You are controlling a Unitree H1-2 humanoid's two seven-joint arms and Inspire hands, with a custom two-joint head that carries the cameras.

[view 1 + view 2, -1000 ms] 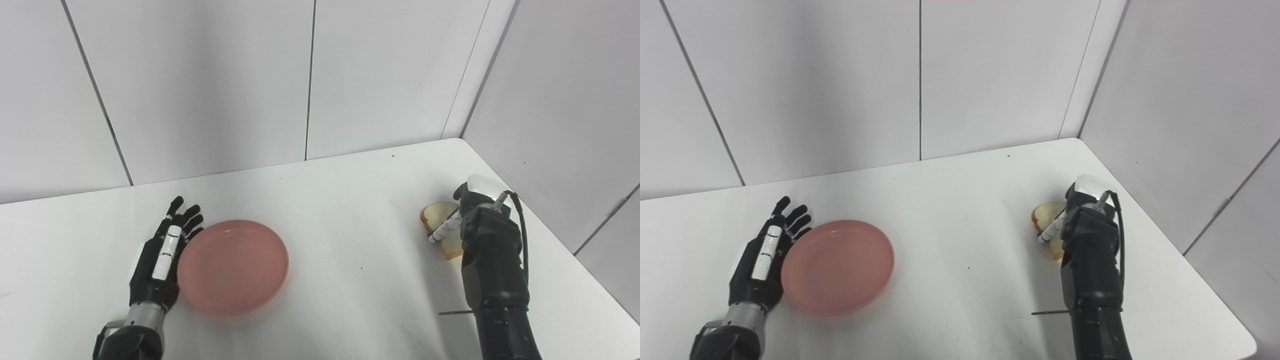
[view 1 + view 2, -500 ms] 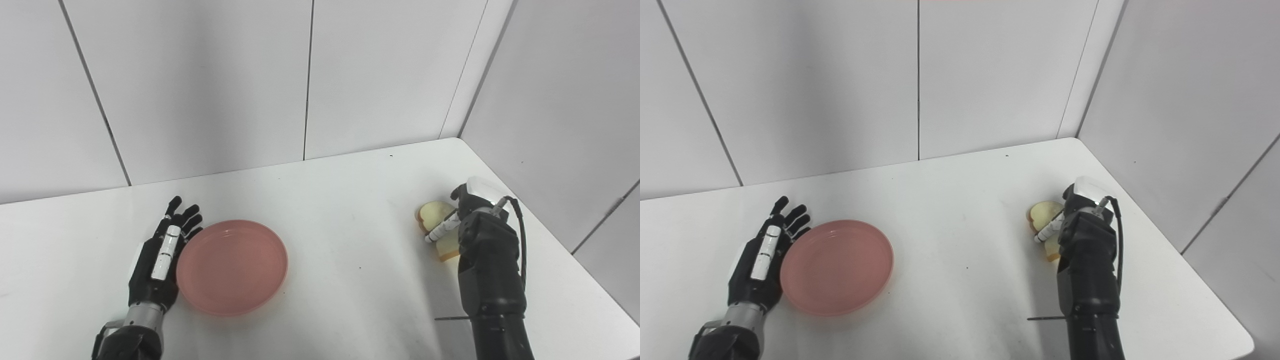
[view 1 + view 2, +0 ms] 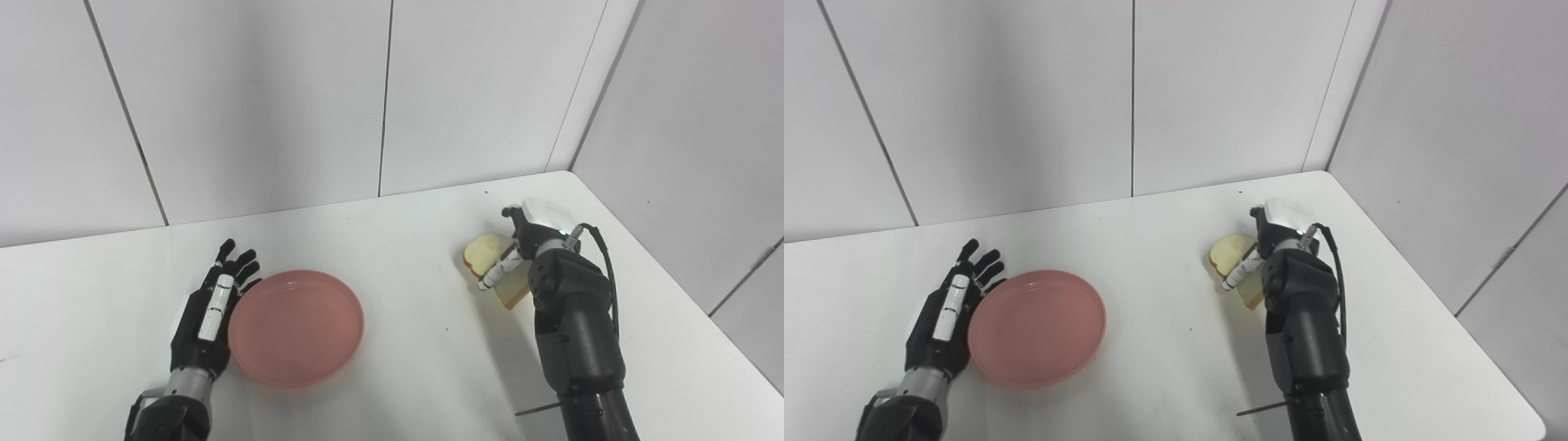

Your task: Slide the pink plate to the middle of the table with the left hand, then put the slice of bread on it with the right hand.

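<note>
- The pink plate (image 3: 296, 335) sits flat on the table (image 3: 404, 245), left of centre and toward the near edge; it looks a little short of the true middle, though that is only my read from here.
- The left robot hand (image 3: 211, 309) lies just beside the plate's left rim, fingers spread and pointing toward the back edge; it holds nothing. Whether it is touching the rim I cannot tell.
- So I'd call the sliding step done or nearly done, with at most a small nudge to the right left to make.
- On to the bread! The right robot hand (image 3: 1268, 245) is out over the right half of the table, between the middle and the far right corner.
- It is closed on the slice of bread (image 3: 1228, 252): a white-tipped finger crosses the pale face and the rest of the hand sits behind it.
- The slice is tilted up, crust edge showing, with one end poking out to the left of the hand and another piece showing lower down.
- It appears lifted clear of the table, judging by the shadow under the arm, but I can't be sure of that.
- What's left: carry the slice leftward across the open stretch of table, well apart from the plate for now, then lower it flat inside the rim and let go.
- The plate is empty at this point, so the second half is underway and unfinished.
</note>
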